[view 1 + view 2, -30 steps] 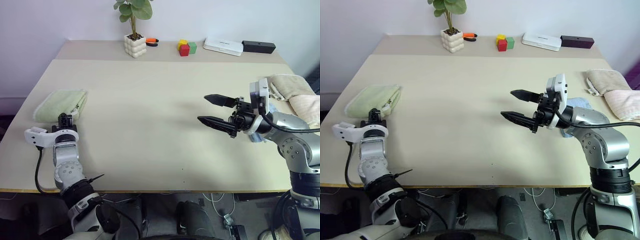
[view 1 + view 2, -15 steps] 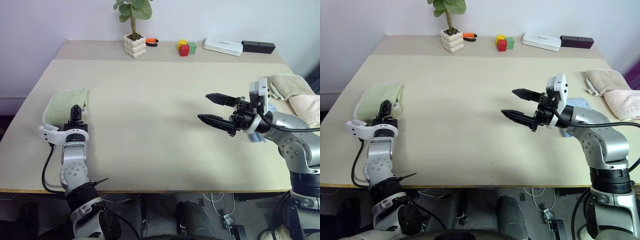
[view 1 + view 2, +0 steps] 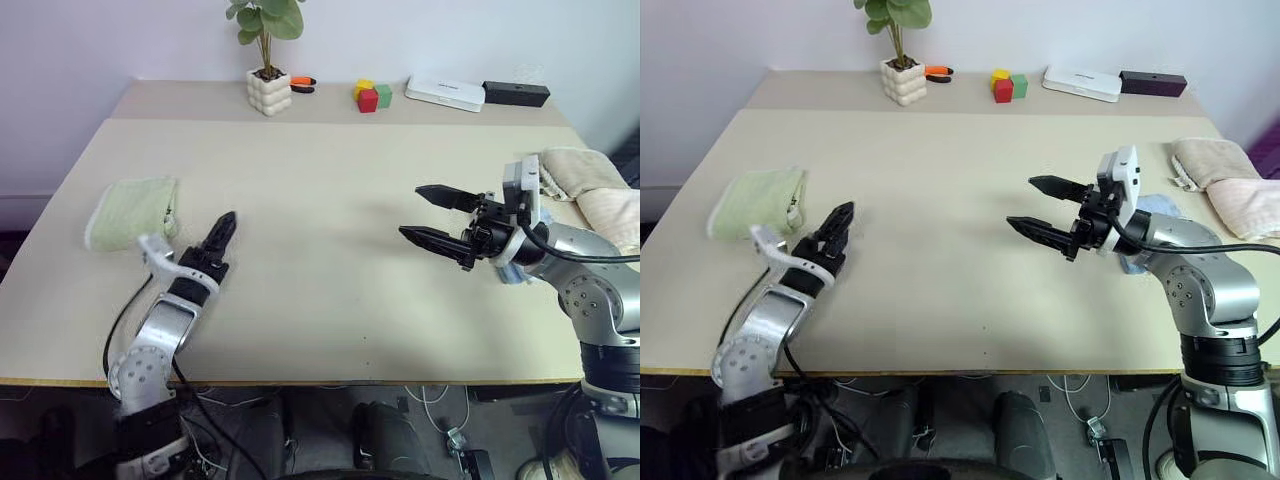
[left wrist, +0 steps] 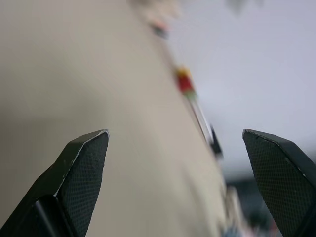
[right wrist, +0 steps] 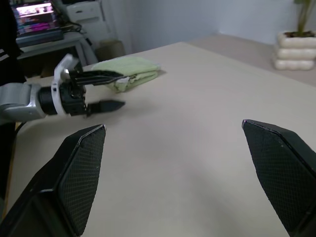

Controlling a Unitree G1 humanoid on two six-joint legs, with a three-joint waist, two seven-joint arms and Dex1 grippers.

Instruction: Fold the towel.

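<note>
The light green towel (image 3: 133, 210) lies folded in a compact bundle near the table's left edge; the right wrist view shows it too (image 5: 129, 69). My left gripper (image 3: 220, 240) hovers just right of the towel, apart from it, pointing forward. It is open and empty, as the right wrist view (image 5: 122, 89) and its own wrist view (image 4: 174, 133) show. My right gripper (image 3: 410, 211) hangs over the right half of the table, pointing left, open with nothing between its fingers (image 5: 173, 125).
Along the back edge stand a potted plant (image 3: 270, 90), coloured blocks (image 3: 373, 96), a white box (image 3: 445, 92) and a black box (image 3: 516, 93). Beige towels (image 3: 590, 180) lie at the right edge, a small blue cloth (image 3: 1150, 210) beside my right arm.
My left gripper has opened, swung right away from the towel's near edge and turned to point forward. The towel stays on the table. The right arm has not moved.
</note>
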